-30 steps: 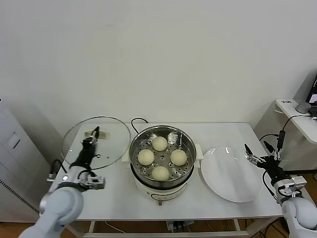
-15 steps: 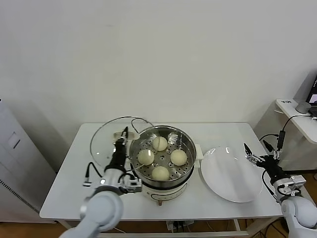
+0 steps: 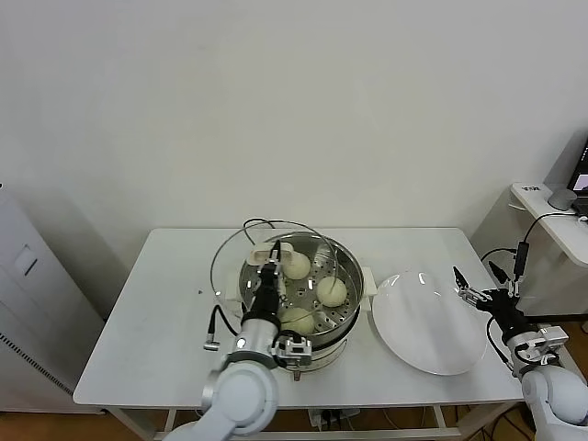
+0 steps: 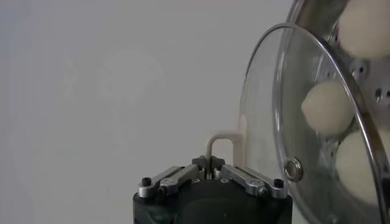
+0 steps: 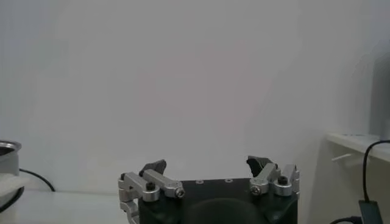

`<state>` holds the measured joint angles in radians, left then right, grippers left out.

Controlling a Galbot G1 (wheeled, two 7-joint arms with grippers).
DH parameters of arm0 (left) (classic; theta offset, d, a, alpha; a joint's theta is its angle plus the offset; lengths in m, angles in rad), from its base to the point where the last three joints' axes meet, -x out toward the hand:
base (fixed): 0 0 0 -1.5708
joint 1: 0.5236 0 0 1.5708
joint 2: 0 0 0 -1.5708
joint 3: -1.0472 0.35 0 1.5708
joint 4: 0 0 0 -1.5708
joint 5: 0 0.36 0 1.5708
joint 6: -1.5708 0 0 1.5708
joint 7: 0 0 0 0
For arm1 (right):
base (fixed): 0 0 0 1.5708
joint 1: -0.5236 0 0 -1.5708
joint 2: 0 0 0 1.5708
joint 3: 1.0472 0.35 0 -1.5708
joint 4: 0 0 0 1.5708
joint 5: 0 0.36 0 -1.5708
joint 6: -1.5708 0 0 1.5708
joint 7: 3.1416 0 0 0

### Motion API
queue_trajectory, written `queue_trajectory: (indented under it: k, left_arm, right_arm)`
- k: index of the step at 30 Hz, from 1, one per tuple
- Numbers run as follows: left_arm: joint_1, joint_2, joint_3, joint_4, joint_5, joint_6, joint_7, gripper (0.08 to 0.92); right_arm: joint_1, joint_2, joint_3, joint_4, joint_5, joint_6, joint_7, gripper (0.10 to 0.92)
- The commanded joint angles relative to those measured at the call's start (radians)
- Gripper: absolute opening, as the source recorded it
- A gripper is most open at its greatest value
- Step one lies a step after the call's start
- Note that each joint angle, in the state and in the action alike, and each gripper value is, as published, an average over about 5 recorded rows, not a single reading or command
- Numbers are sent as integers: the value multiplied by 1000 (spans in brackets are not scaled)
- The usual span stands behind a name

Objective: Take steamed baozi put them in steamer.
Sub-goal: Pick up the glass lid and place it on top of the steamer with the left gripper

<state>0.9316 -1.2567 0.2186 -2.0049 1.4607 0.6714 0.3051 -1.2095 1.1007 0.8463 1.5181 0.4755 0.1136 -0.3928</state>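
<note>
Unlabelled glass lid (image 3: 276,257) over steamer (image 3: 344,317)

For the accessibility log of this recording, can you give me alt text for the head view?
The left gripper, shut on the handle of a round glass lid, holds it over a shiny steel steamer containing pale round baozi. To the right a flat white plate lies empty on the white table, with the open right gripper at its far edge.

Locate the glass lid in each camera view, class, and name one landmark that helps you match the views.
Head view: the glass lid hangs over the steamer, held by the left gripper.
Left wrist view: the lid fills the right side.
Right wrist view: not in it.
Shared landmark: the baozi.
</note>
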Motion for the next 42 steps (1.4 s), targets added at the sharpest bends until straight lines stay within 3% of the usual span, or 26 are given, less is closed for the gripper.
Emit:
queue_trajectory:
  k: [1, 42]
  left_arm:
    - [-21, -57, 63, 54, 32, 4, -4, 106]
    - [-26, -108, 55, 192, -4, -22, -71, 106]
  right_arm:
    - [-1, -1, 5, 1, 2, 1, -2, 823]
    - [-22, 4, 38, -6, 7, 10, -20, 823]
